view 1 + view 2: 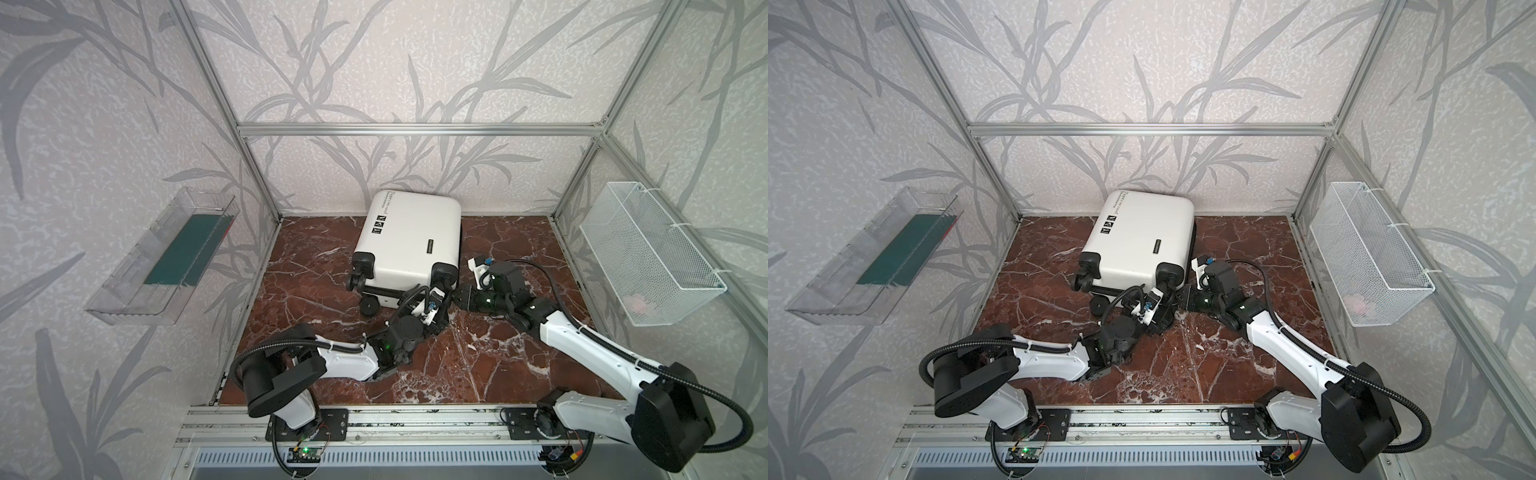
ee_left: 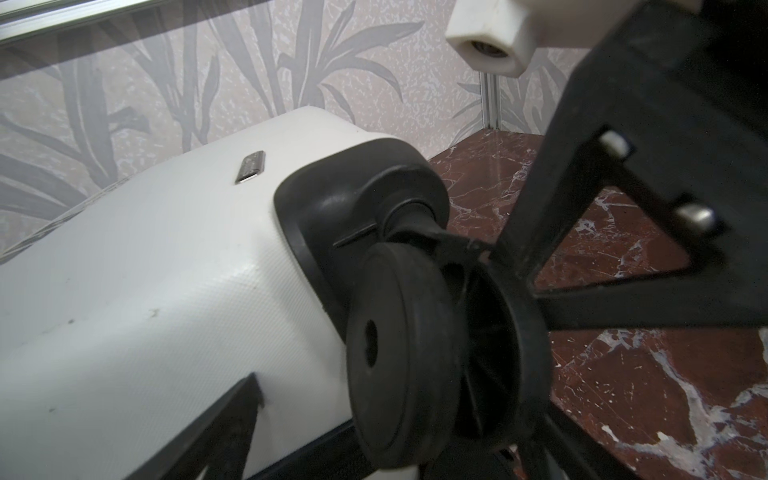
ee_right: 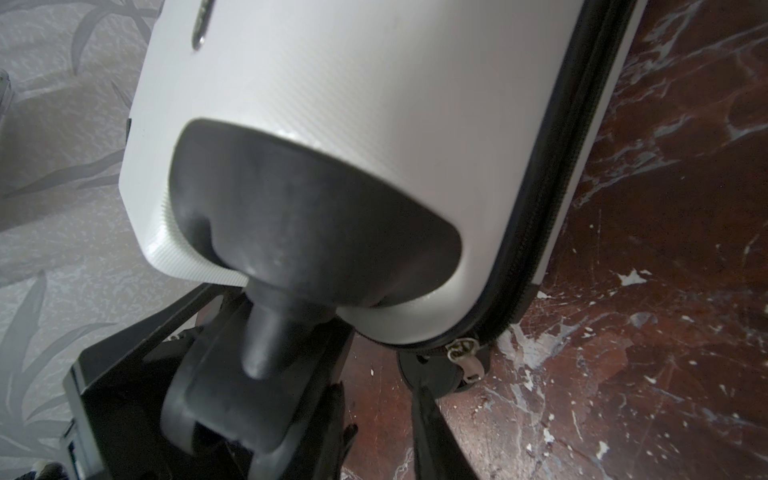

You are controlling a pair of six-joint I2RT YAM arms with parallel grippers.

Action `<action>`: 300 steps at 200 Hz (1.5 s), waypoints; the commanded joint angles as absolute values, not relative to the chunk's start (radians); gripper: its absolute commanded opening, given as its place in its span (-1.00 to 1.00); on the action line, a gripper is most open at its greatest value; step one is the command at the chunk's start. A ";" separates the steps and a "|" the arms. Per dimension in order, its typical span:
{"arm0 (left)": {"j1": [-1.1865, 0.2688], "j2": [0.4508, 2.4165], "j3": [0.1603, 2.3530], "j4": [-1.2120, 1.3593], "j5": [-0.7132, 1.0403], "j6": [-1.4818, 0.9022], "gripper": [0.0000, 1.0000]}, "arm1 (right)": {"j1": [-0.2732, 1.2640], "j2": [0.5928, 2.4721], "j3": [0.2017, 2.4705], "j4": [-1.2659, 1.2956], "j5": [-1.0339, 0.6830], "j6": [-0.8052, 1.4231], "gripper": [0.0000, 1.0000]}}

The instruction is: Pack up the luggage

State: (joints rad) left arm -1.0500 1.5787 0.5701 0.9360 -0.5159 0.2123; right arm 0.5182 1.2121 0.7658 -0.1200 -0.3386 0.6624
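i see the luggage [image 1: 409, 239] lying flat and zipped shut at the far middle of the red marble surface [image 1: 478, 374]. its lettered shell faces up, its top end is close to the far wall, and its wheels point near.

both arms meet at the near right wheel [image 2: 399, 361]. the left pincer [image 1: 441, 300] sits at it from the near side with its fingers spread wide. in the left wrist view one finger [image 2: 224, 419] lies against the white shell, and the wheel sits in the gap between the two.

the right pincer [image 1: 458, 296] is at the same wheel from the right. in the right wrist view the wheel stands to the left of both its fingers, and bare surface shows between them. that view is crowded with black parts, so i cannot tell whether it touches the wheel or only sits beside it.

the zip pull [image 3: 465, 359] hangs at the luggage's near right corner.

a clear bin [image 1: 137, 286] hangs on the left wall and a white wire basket [image 1: 652, 257] on the right wall, both well apart from the luggage.
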 commanded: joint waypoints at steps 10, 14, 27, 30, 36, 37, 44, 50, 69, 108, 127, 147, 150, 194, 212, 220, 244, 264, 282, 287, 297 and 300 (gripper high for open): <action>-1.025 1.564 0.619 0.975 -0.484 0.307 0.79 | 0.526 1.193 0.783 -0.117 -0.340 0.656 -0.40; -1.025 1.563 0.620 0.972 -0.483 0.314 0.78 | 0.526 1.193 0.782 -0.117 -0.338 0.657 -0.40; -1.022 1.554 0.621 0.961 -0.475 0.338 0.71 | 0.526 1.195 0.783 -0.117 -0.337 0.657 -0.40; -1.021 1.553 0.622 0.959 -0.473 0.341 0.70 | 0.527 1.195 0.783 -0.117 -0.338 0.657 -0.40; -1.019 1.550 0.622 0.959 -0.468 0.347 0.68 | 0.527 1.196 0.782 -0.116 -0.338 0.656 -0.40; -1.019 1.548 0.622 0.959 -0.467 0.348 0.67 | 0.526 1.196 0.782 -0.116 -0.338 0.657 -0.40; -1.018 1.545 0.622 0.956 -0.461 0.354 0.64 | 0.526 1.196 0.782 -0.115 -0.336 0.656 -0.40; -1.017 1.543 0.624 0.956 -0.458 0.358 0.62 | 0.526 1.198 0.782 -0.116 -0.336 0.657 -0.40; -1.015 1.535 0.625 0.957 -0.448 0.367 0.59 | 0.527 1.199 0.784 -0.115 -0.337 0.658 -0.40; -1.015 1.522 0.630 0.940 -0.414 0.396 0.52 | 0.526 1.199 0.788 -0.117 -0.336 0.659 -0.40; -1.013 1.516 0.640 0.913 -0.399 0.416 0.48 | 0.527 1.201 0.788 -0.117 -0.336 0.659 -0.40; -1.011 1.514 0.647 0.889 -0.390 0.434 0.41 | 0.527 1.199 0.788 -0.117 -0.335 0.661 -0.40; -1.010 1.514 0.647 0.890 -0.390 0.436 0.41 | 0.526 1.200 0.788 -0.117 -0.335 0.660 -0.40; -1.009 1.509 0.669 0.834 -0.375 0.488 0.21 | 0.526 1.191 0.790 -0.129 -0.329 0.650 -0.37; -1.008 1.504 0.675 0.816 -0.370 0.499 0.13 | 0.518 1.168 0.779 -0.130 -0.305 0.647 -0.32; -1.007 1.505 0.676 0.811 -0.367 0.501 0.11 | 0.510 1.154 0.771 -0.131 -0.298 0.645 -0.29; -1.007 1.499 0.682 0.790 -0.363 0.517 0.01 | 0.463 1.107 0.748 -0.159 -0.299 0.643 -0.15; -1.007 1.496 0.688 0.775 -0.361 0.546 -0.03 | 0.418 1.067 0.718 -0.180 -0.297 0.606 0.03; -1.007 1.488 0.697 0.751 -0.358 0.576 -0.06 | 0.391 1.047 0.688 -0.191 -0.292 0.580 0.12; -1.008 1.486 0.701 0.744 -0.356 0.585 -0.07 | 0.388 1.043 0.681 -0.193 -0.287 0.569 0.13; -1.006 1.481 0.706 0.730 -0.356 0.599 -0.11 | 0.388 1.040 0.669 -0.192 -0.279 0.549 0.14; -1.007 1.479 0.707 0.726 -0.355 0.604 -0.11 | 0.387 1.040 0.663 -0.189 -0.278 0.540 0.15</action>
